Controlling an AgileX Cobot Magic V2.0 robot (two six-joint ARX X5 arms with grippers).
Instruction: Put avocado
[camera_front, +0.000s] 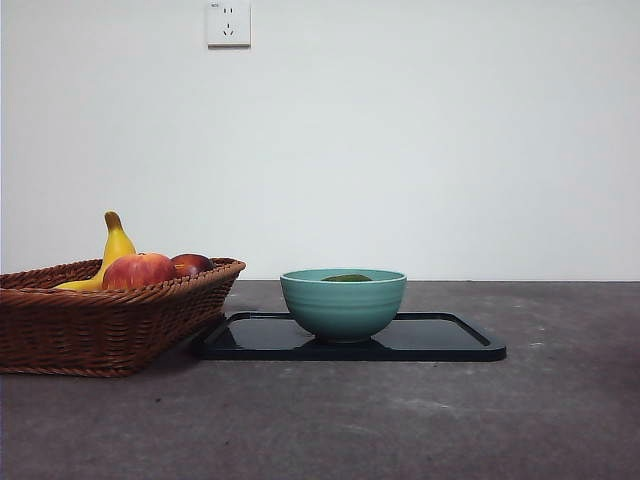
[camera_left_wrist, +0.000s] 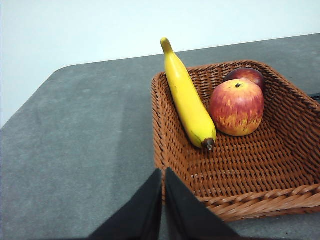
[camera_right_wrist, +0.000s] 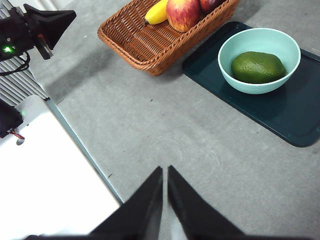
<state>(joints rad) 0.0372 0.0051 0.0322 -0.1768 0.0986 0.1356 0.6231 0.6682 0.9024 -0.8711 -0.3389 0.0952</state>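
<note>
Avocado: 1, dark green, lying inside the bowl, only its top showing over the rim in the front view. Bowl stands on the dark tray on the bench.

Left tool: jaws pressed together, empty, above the near corner of the basket. Right tool: jaws pressed together, empty, over bare bench, well apart from the bowl.

Risk, as judged: placement looks complete; a careless arm sweep could knock the bowl and slide it on the tray.

Surroundings: basket just beside the tray, holding 1 banana and 2 apples. Nothing blocks the bowl.
</note>
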